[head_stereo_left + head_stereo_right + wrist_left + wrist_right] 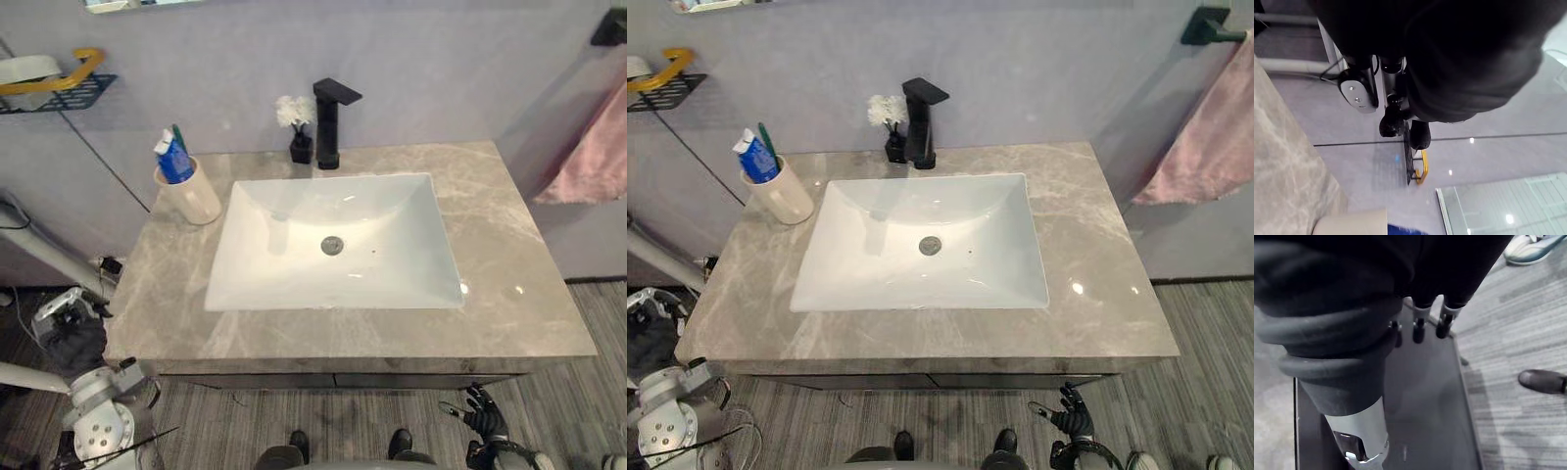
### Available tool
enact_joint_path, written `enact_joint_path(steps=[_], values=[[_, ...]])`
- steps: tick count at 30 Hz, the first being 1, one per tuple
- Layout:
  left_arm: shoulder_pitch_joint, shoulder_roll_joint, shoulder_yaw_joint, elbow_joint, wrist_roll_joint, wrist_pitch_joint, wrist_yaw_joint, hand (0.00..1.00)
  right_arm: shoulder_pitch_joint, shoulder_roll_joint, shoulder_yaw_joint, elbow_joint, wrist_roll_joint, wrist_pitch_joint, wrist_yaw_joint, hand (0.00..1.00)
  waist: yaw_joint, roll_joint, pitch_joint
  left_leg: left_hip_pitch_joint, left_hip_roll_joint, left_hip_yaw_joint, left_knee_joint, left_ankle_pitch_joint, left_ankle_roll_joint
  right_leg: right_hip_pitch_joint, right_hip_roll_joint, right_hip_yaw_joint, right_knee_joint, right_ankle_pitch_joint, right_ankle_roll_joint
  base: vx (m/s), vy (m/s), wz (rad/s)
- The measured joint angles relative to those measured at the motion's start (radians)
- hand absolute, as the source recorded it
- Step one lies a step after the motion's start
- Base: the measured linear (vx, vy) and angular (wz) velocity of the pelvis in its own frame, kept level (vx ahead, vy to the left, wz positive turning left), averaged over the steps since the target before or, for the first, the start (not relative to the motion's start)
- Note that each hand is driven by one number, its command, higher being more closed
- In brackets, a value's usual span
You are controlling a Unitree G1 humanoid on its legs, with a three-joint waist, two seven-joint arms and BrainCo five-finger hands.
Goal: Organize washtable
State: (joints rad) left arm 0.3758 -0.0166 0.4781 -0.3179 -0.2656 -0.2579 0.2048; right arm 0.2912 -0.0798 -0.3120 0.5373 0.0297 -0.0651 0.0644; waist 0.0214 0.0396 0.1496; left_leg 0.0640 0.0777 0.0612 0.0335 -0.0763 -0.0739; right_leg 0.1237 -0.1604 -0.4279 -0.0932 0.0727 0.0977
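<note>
Right hand (482,409) at 5 o'clock, left hand (73,341) at 7, both hung below grey marble counter (509,294), right fingers spread, left nearly closed, empty. Blue toothpaste tube (176,162) stood in beige cup (196,198) at 10 o'clock. Counter looked tidy; task probably finished.

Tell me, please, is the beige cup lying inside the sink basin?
No, the beige cup stands on the countertop to the left of the sink basin.
</note>
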Motion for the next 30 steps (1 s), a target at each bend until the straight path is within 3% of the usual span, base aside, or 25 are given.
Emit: enact_joint_path(steps=[4,10,11,17,22,30], values=[[0.081,-0.072,-0.005,0.135,-0.080,0.016,-0.009,1.00,0.054,0.015,0.016,-0.002,0.003,0.003,-0.023,0.00,-0.003,-0.003,-0.038,0.001,-0.003,-0.019,-0.016,0.006,0.011,0.030,-0.017,-0.082,0.024,-0.035,0.014,-0.01,0.012,0.49],[0.113,-0.098,-0.017,0.373,-0.168,0.060,-0.054,1.00,0.110,0.027,0.016,-0.008,0.019,0.007,-0.042,0.00,0.017,-0.004,-0.072,0.002,0.003,-0.003,0.017,0.008,0.011,0.027,-0.038,-0.116,0.093,-0.082,0.023,0.05,0.033,0.21],[0.112,-0.095,-0.020,0.423,-0.177,0.068,-0.067,0.00,0.114,0.037,0.016,-0.009,0.020,0.008,-0.044,0.00,0.016,-0.006,-0.078,0.003,0.006,0.000,0.017,0.008,0.010,0.026,-0.037,-0.121,0.098,-0.090,0.023,0.00,-0.004,0.10],[0.061,-0.074,-0.126,0.739,-0.167,0.102,-0.099,0.00,0.129,0.044,0.040,-0.010,0.049,0.008,-0.073,0.00,0.018,0.003,-0.098,0.005,0.021,0.030,0.011,0.012,0.003,0.028,-0.034,-0.137,0.109,-0.103,0.023,-0.01,-0.009,0.01],[-0.011,-0.051,-0.302,1.017,-0.039,0.141,-0.142,0.00,0.082,0.037,0.078,0.057,0.050,-0.002,-0.084,0.00,0.012,0.001,-0.100,0.036,0.035,0.056,-0.026,0.029,-0.017,0.031,-0.009,-0.106,0.077,-0.083,0.015,-0.01,-0.013,-0.16],[-0.088,0.019,-0.423,1.107,0.106,0.139,-0.167,0.00,-0.010,0.032,0.110,0.164,0.047,-0.004,-0.083,0.00,-0.006,0.008,-0.091,0.062,0.045,0.110,-0.038,0.033,-0.024,0.045,0.030,-0.042,-0.005,-0.029,0.001,-0.02,0.001,-0.25]])
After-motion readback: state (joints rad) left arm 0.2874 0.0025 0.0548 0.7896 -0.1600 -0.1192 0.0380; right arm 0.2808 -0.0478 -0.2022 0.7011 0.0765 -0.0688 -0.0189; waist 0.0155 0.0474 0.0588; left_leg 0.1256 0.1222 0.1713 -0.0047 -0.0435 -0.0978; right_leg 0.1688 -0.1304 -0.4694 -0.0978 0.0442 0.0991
